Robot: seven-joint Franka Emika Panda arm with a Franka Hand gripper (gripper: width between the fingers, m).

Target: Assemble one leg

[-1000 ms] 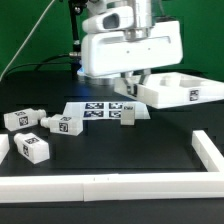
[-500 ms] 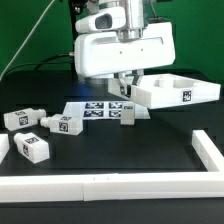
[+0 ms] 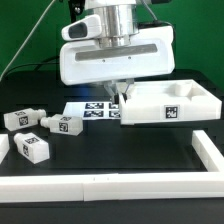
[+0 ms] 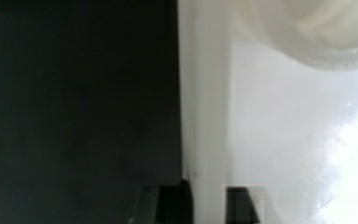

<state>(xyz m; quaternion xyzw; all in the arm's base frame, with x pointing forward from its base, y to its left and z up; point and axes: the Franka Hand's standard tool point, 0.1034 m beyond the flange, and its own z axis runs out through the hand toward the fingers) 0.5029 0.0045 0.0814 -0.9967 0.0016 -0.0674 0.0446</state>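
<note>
The gripper (image 3: 121, 93) (image 4: 210, 205) pointed straight down, and in the wrist view its two dark fingers (image 4: 171, 205) stood a little apart with a white strip between them. That strip was the raised rim of the tray (image 3: 146, 114) (image 4: 282, 130), so the fingers were pinching the tray by its rim, at the end toward the exterior view's left. A round hollow in the tray showed blurred in the wrist view. The tray hung above the black table (image 3: 120, 150).

Just beside the held end lay the marker board (image 3: 88, 108), flat near the middle of the table, its end on the exterior view's right hidden behind the tray.

Three legs lay loose toward the table's edge on the exterior view's left, well apart from the gripper: the first leg (image 3: 18, 118), the second leg (image 3: 62, 124) between it and the marker board, and the third leg (image 3: 32, 148) closest to the near edge.

A white rail (image 3: 100, 186) ran along the near edge
</note>
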